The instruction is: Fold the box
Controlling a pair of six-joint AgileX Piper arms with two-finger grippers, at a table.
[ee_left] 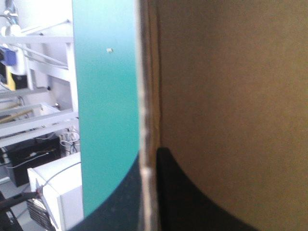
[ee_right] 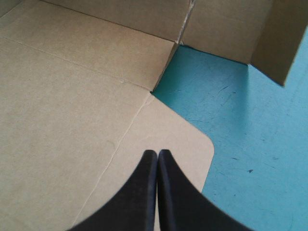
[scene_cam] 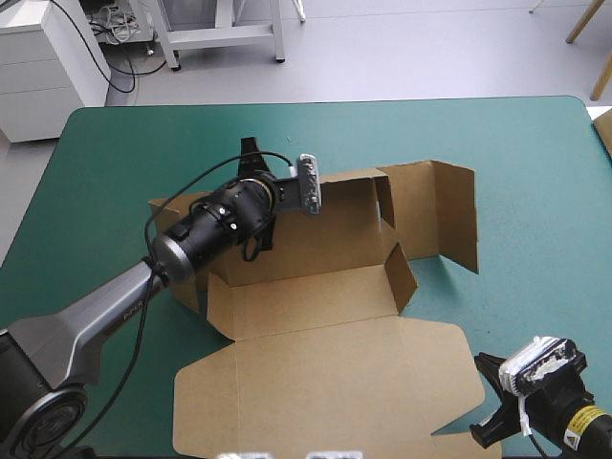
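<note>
While the flat-cut brown cardboard box [scene_cam: 316,382] sits only half raised at the middle of the table, plenty can go astray. Its matte, stiff board is scored into panels. The broad lid lies flat toward 6 o'clock with a rounded corner flap, the long far wall [scene_cam: 335,206] stands toward 12, and a tall side panel [scene_cam: 454,215] stands free at 2 o'clock.

My left gripper [ee_left: 150,163], at the box's 11 o'clock corner, is all but closed on a raised wall's thin edge, one curved black finger on each face. If I pull off the score line, I judge the board creases in the wrong place or the edge slips out.

My right gripper [ee_right: 157,159], fingers pressed together into one point, is over the lid's corner at 5 o'clock. Whether it touches I cannot tell. With nothing surely pinning the sheet, the box may skate on the smooth teal-green table cover [scene_cam: 115,163], and the free panel could flop.
</note>
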